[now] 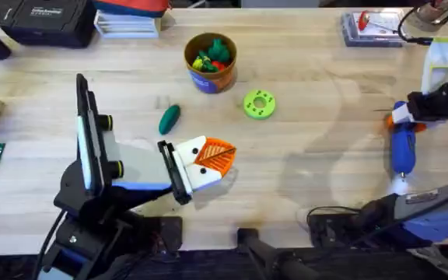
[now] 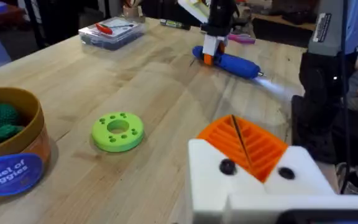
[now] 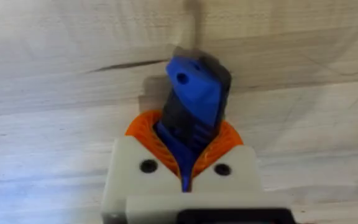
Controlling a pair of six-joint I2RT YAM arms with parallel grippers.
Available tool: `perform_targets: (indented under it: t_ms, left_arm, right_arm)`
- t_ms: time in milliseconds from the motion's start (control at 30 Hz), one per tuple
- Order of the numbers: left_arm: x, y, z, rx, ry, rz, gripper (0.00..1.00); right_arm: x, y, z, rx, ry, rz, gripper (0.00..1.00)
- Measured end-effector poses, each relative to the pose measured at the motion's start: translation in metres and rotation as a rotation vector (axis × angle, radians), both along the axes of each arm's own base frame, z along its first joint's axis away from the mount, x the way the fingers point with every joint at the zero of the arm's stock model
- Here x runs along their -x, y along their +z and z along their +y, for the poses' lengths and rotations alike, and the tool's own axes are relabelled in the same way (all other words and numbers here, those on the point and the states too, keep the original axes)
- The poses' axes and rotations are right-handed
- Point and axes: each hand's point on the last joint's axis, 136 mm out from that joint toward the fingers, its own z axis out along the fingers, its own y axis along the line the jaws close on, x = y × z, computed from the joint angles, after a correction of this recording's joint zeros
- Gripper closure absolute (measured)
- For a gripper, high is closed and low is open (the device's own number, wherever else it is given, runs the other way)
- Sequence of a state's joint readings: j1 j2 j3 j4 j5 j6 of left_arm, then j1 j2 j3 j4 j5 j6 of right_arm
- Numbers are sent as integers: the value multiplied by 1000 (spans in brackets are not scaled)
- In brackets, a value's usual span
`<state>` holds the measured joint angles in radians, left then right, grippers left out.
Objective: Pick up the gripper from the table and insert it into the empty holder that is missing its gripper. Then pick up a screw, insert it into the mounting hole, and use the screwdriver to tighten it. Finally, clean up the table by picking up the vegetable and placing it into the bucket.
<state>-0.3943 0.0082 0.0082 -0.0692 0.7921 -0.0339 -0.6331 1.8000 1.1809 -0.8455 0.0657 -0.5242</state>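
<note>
table (image 1: 325, 117): light wood | far edge: black case (image 1: 45, 19), clear box (image 1: 372, 29)

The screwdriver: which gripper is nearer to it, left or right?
Right. The right gripper is closed around the screwdriver at the table's right side. The left gripper is near the middle of the table, well apart from it.

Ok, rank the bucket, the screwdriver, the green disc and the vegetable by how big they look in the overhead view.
1. The bucket and the screwdriver: too alike to rank, the bucket wider, the screwdriver longer and partly under the right hand.
2. The green disc.
3. The vegetable, slimmer than the disc.
</note>
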Motion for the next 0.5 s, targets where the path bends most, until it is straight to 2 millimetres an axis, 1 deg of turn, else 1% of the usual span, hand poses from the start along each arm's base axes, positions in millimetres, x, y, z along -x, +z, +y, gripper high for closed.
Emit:
perform_targets:
  t_ms: [200, 300, 333, 400, 500]
  left_arm:
    - [0, 0, 0, 0, 0, 0, 989]
    - [0, 0, 0, 0, 0, 0, 989]
    - [0, 0, 0, 0, 0, 0, 989]
    - [0, 0, 0, 0, 0, 0, 989]
    - [0, 0, 0, 0, 0, 0, 989]
  right_arm:
    - [0, 2, 1, 0, 0, -3, 974]
    - [-2, 8, 4, 2, -5, -27, 974]
    - [-4, 15, 7, 3, -6, -51, 974]
    - [-10, 34, 12, 13, -6, -119, 974]
    - [-22, 73, 18, 55, -12, -254, 974]
